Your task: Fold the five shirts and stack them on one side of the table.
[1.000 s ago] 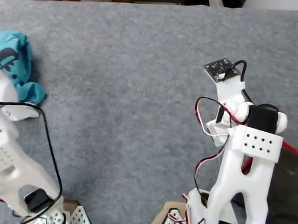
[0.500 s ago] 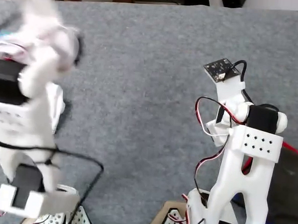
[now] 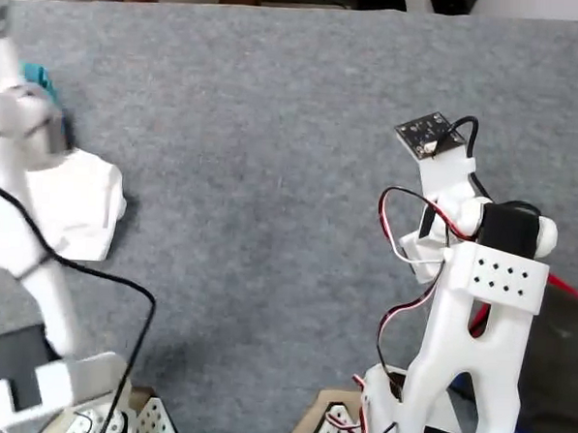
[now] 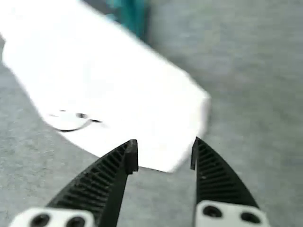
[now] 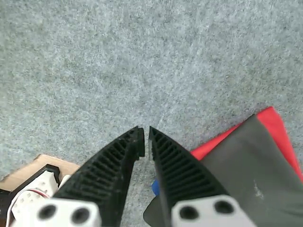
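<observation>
Left in the high view: white shirt (image 3: 76, 205) with a black print, with a teal shirt (image 3: 39, 79) at the upper left. The table (image 3: 276, 99) is mottled grey. Lower right in the right wrist view: dark grey shirt (image 5: 246, 175), red shirt (image 5: 220, 142).

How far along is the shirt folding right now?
Done, it seems: a dark grey shirt lies flat on a red shirt by the right arm, a blue edge beneath. In hand: nothing; the left gripper hangs open over the white shirt. Left: that one and the teal shirt are not yet stacked.
</observation>
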